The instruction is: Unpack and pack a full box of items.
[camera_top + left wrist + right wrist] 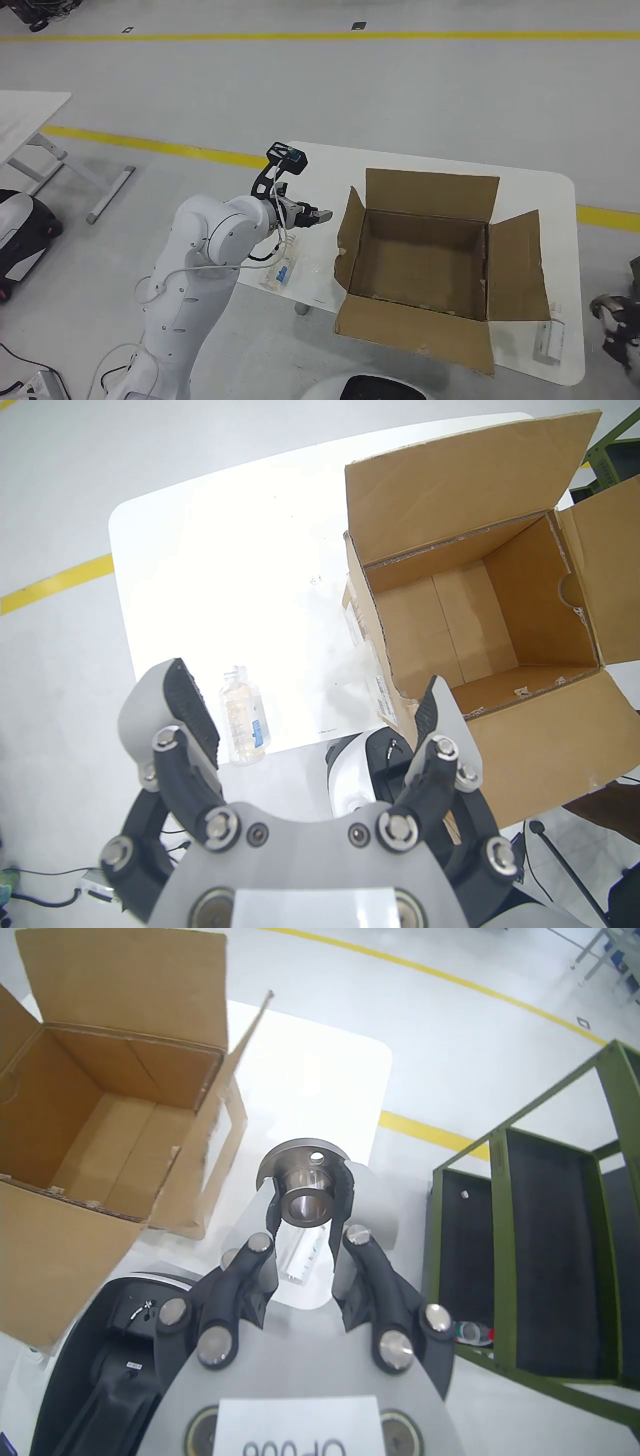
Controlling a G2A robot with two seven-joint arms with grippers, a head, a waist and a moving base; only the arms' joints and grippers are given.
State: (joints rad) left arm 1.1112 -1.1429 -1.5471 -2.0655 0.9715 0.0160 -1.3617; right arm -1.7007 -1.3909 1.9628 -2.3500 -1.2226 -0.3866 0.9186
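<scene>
Cardboard box (432, 192) stands open on the white table (330, 172), all four flaps standing up or folded outward and its bare brown floor in sight from above. A pale label is stuck on the outer wall that faces the left arm.

The left gripper (305, 680) hangs above the table's edge on that side, its jaws spread wide with nothing between them. It is apart from the box. Below it a small clear plastic bottle (243, 720) lies on its side close to the table's edge, well clear of the box wall and touching neither finger.

The right gripper (310, 1188) is out past the table's other end, beyond the box's side flap. Its jaws are pinched narrow around a metal flanged bushing (292, 1155) — a short steel sleeve with a round collar and a small hole through the collar — held by the sleeve with its bore facing the wrist camera. To one side of it, on the table near the corner, lies a clear object (300, 1258). It may be a transparent plastic container, though its shape is hard to make out.

On the floor beside that end of the table stands a green metal rack (500, 1188) with dark panels, and a red-capped bottle (472, 1332) lies at its base. A yellow line (300, 36) runs across the grey floor.
</scene>
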